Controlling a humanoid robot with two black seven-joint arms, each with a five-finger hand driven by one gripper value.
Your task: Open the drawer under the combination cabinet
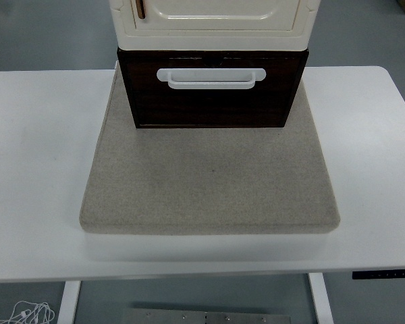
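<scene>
Along the bottom of the frame runs the near edge of the white table (40,256), with a small dark control panel (385,273) set into its front at the lower right. Under it, at the lower left corner, a tangle of white cable (23,314) lies on the floor.

In the middle of the frame a beige felt mat (209,182) covers the middle part of the tabletop, its surface bare up to the cabinet.

At the upper centre the combination cabinet (212,17) stands on the far part of the mat. Its cream upper section, with a panelled door and a small brown handle (141,8) at the upper left, runs out of the top of the frame. Directly beneath sits the dark wooden drawer (212,101), its front facing the camera. Whether it is fully shut or already drawn out a little cannot be judged from this angle.

A white bar handle (211,77) lies flat across the upper part of the drawer front, and that is the place to take hold: fingers hooked behind the bar near its middle, then a straight pull toward the near edge. The drawer looks rigid and probably of moderate weight; the handle seems smooth plastic and may slip. The mat might let the whole cabinet slide or tip forward.

Neither robot hand is in view, so the state of their fingers cannot be told.
</scene>
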